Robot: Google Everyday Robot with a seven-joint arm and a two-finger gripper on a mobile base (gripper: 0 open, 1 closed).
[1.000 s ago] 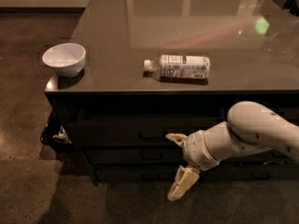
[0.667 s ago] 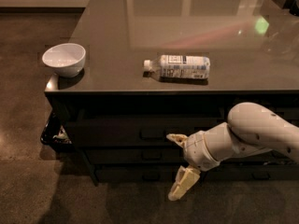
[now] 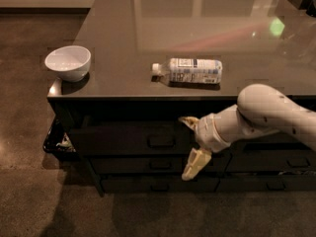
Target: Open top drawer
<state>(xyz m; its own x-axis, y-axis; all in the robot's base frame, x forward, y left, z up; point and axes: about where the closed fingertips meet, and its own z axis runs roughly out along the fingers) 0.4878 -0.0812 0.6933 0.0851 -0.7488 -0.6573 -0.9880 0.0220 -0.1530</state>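
The top drawer (image 3: 123,138) is the wide dark front just under the tabletop, with a small loop handle (image 3: 161,140) at its centre. I cannot tell whether it stands out from the cabinet. My gripper (image 3: 190,143) is in front of the drawer's right end, a little right of the handle and not touching it. It is open and empty. The upper finger (image 3: 188,122) is level with the drawer's top edge. The lower finger (image 3: 193,164) hangs down over the second drawer.
A white bowl (image 3: 68,62) sits at the table's front left corner. A plastic bottle (image 3: 190,70) lies on its side near the front edge, above my gripper. Shallower drawers (image 3: 148,165) lie below the top one. A dark bin (image 3: 57,139) stands on the floor at the left.
My arm and gripper have moved in toward the cabinet, at about the same height. Bowl, bottle and drawers have not moved.
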